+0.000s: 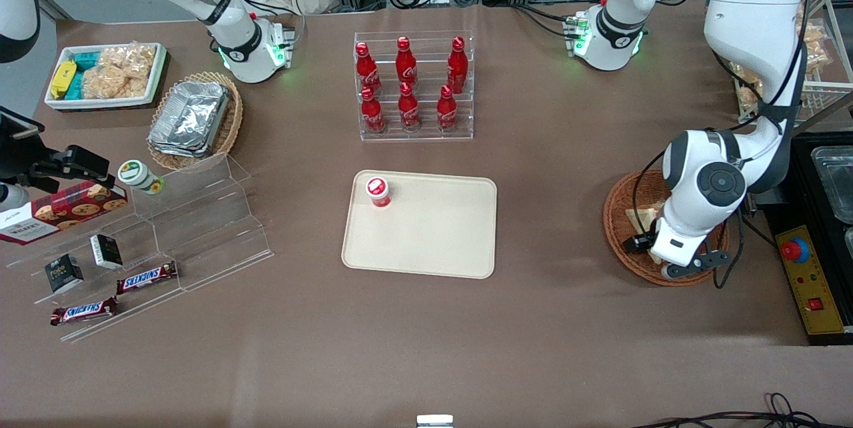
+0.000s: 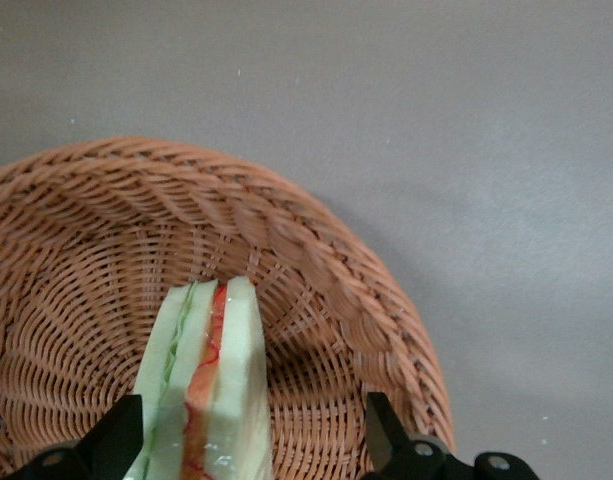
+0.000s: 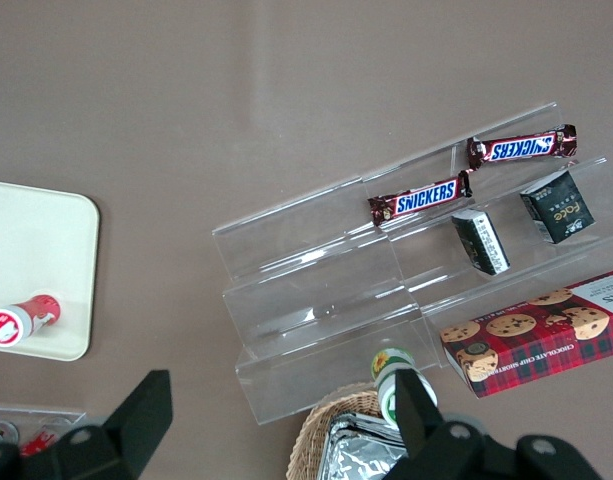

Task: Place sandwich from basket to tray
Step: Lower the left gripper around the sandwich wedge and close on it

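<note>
The sandwich lies in the basket, not yet lifted; the claw hangs spread astride it. From the basket the tray, carrying only a red-capped bottle, lies at nine o'clock on the tabletop; grasp, carry and release remain.

I read "SNICKERS" on two candy bars, "Fole" on a dark carton, and "CHOCOLATE CHIP" on the cookie box.

The left arm reaches down toward its own end of the table, elbow bent and wrist pointing downward. Its gripper hangs low with the fingers spread wide apart, one on each side, neither pressed against anything.
</note>
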`<action>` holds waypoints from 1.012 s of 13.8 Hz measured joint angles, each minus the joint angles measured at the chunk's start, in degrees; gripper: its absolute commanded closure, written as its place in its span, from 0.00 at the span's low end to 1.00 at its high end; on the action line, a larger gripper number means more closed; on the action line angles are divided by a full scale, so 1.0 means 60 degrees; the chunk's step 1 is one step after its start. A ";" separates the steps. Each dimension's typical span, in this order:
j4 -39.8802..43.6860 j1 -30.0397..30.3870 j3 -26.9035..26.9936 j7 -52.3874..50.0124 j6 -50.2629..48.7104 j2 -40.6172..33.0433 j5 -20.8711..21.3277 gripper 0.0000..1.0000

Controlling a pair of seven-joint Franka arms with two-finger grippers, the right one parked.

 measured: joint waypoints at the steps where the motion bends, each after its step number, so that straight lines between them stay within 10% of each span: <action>1: -0.0002 0.0004 0.0005 0.0039 -0.0052 0.0037 0.0017 0.00; 14: -0.0209 0.0423 0.0133 0.0662 -0.0974 -0.0617 -0.0522 0.00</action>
